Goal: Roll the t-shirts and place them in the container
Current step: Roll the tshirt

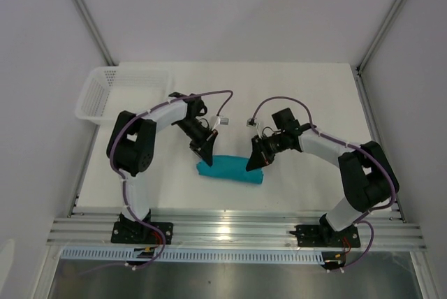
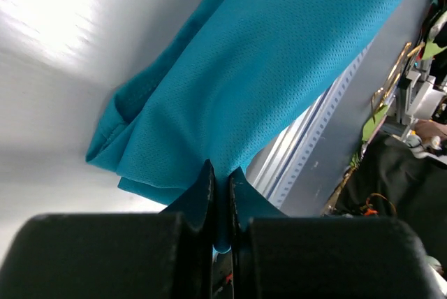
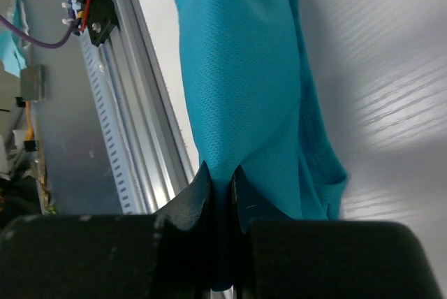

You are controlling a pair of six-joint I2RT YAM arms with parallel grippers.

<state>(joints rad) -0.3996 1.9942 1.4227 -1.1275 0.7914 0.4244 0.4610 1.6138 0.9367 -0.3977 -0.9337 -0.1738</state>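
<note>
The teal t-shirt (image 1: 230, 171) lies as a short, thick bundle on the white table, near its front edge. My left gripper (image 1: 204, 157) is shut on the bundle's left end; a fold of teal cloth (image 2: 279, 61) is pinched between its fingers (image 2: 200, 194). At the right end, my right gripper (image 1: 253, 163) is shut on a fold of the same shirt (image 3: 237, 68), with the fabric squeezed between its fingers (image 3: 201, 191). No neck label shows.
A white mesh basket (image 1: 105, 94) stands at the table's back left corner. The aluminium rail (image 1: 230, 229) with both arm bases runs just in front of the shirt. Grey walls enclose the table on three sides.
</note>
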